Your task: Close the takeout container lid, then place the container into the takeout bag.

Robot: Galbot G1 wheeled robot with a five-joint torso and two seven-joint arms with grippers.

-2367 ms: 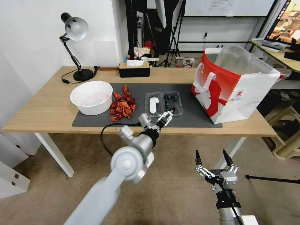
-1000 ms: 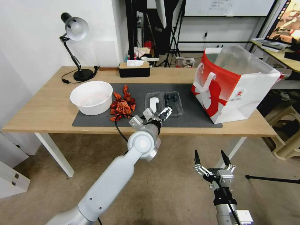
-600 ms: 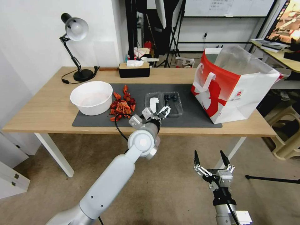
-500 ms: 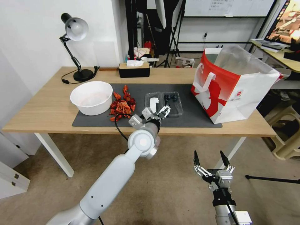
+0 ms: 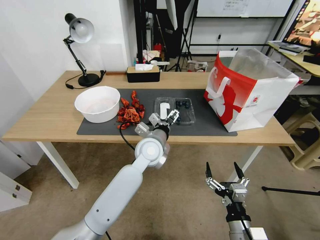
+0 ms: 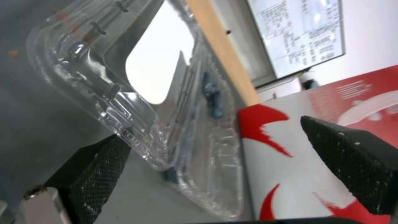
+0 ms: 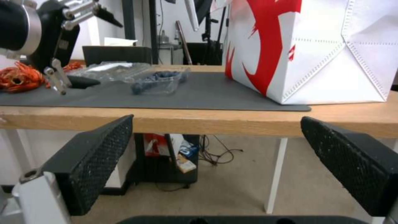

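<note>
While the takeout container lies wide open on the dark mat of the counter, the left hand sits at its near edge with its fingers spread, holding nothing. The takeout bag stands just beside the mat's right end, and the right hand waits low in front of the counter — open too. From the left wrist, one finger is tucked right by the edge of the clear lid, which looks a little lifted. To do this well, I think the finger should slide under that edge and tip the lid over the blueberries slowly. From the right wrist, the box is still open beside the bag.
</note>
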